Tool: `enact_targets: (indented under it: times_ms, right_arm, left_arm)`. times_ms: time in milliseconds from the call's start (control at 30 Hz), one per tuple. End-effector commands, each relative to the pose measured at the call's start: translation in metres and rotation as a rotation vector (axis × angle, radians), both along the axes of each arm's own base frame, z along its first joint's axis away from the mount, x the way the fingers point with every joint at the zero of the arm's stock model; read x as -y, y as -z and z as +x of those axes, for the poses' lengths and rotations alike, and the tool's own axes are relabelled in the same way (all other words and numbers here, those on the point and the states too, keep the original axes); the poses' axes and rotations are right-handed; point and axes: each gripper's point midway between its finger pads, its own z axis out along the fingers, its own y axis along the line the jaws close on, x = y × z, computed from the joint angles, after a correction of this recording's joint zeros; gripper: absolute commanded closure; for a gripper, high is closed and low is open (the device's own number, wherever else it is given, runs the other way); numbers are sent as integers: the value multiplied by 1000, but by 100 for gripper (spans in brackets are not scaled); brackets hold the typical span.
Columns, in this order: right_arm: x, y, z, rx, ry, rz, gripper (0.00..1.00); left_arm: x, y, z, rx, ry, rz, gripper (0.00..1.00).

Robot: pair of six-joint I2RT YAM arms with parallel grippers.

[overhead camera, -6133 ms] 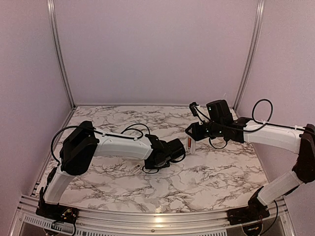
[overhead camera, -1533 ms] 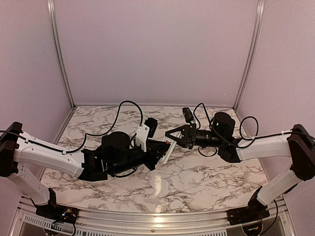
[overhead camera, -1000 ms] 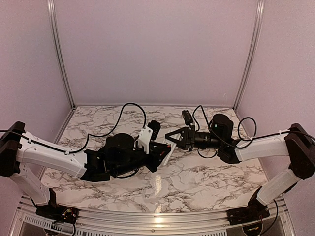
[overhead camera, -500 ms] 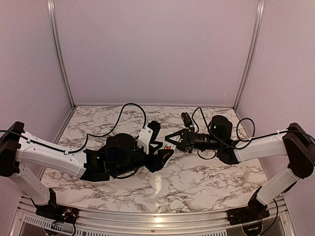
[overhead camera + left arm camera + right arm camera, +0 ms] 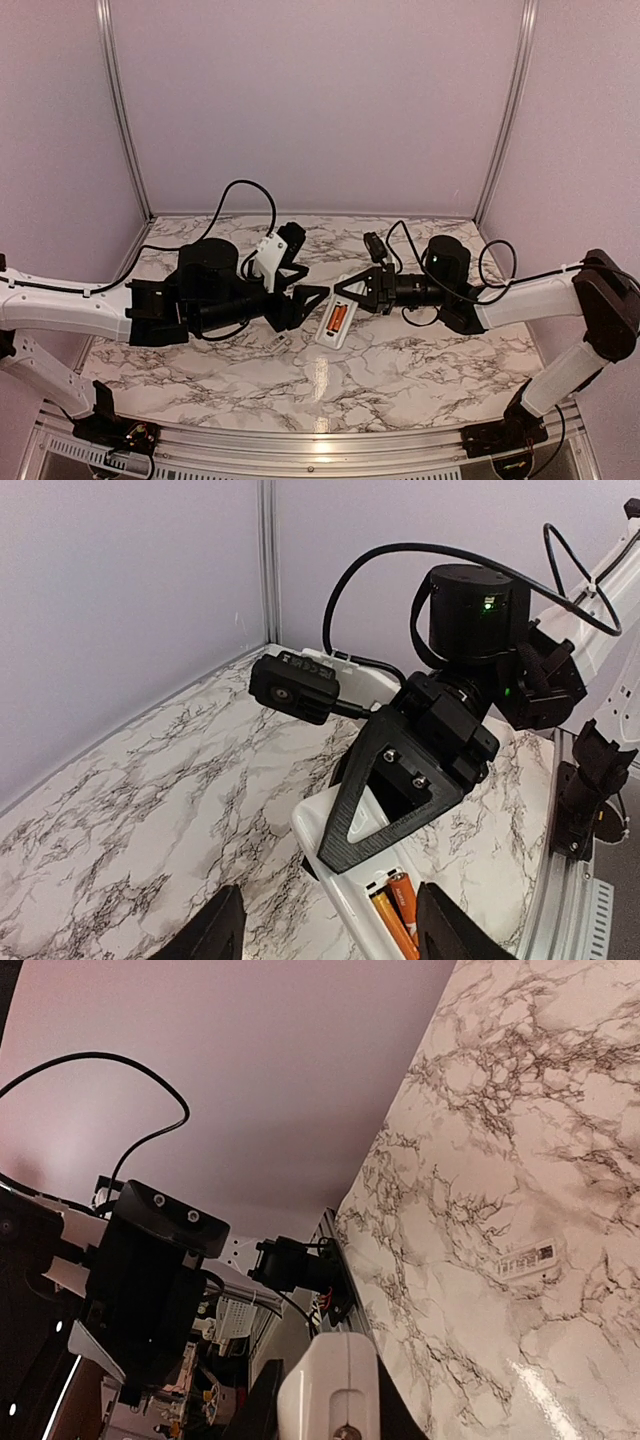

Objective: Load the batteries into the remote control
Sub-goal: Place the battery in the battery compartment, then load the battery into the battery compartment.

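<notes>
Above the middle of the marble table (image 5: 420, 360), the right gripper (image 5: 348, 297) is clamped on one end of the remote control (image 5: 328, 333). The unit is white and held tilted, its free end sloping down toward the near edge and its recessed bay facing up. Whether that lower end touches the marble cannot be determined from the overhead view. The batteries (image 5: 338, 319), two orange cells, lie side by side inside the bay. The left wrist view confirms both cells seated in the recess, just below the black triangular fingers (image 5: 395, 790) that pinch the remote's sides. The left gripper (image 5: 302, 302) sits just beside the remote on its left. Its jaws are spread and nothing is between them. In its own wrist view its two fingers (image 5: 225, 935) stand wide apart at the lower edge of the picture, with the remote visible in the gap beyond them and not in contact. The two grippers face each other across the table's centre, near one another but apart. The right wrist view shows the rounded white end of the remote at the bottom of the picture and the left arm's black wrist housing (image 5: 150, 1270) at the left. A small flat white piece (image 5: 525, 1258) with dark print lies flat on the marble, well apart from both grippers and untouched. In the overhead view this piece sits on the table below the left gripper, to the left of the remote.
</notes>
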Motion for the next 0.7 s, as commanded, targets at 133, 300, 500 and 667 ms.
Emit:
enact_targets:
  times_ms: [133,300,500,667]
  right_arm:
    - [-15,8,-14,19,-115,-36,100]
    - [-22,14,-20,18,-159,-59,100]
    - [-31,19,-23,25,-183,-91,100]
    - [-35,23,-25,23,-196,-108,100]
  left_arm:
    - [-3,14,-43,171,323,234,46]
    - [2,27,-55,245,411,320,50]
    - [5,41,-60,280,449,390,61]
    - [10,44,-63,319,459,414,69]
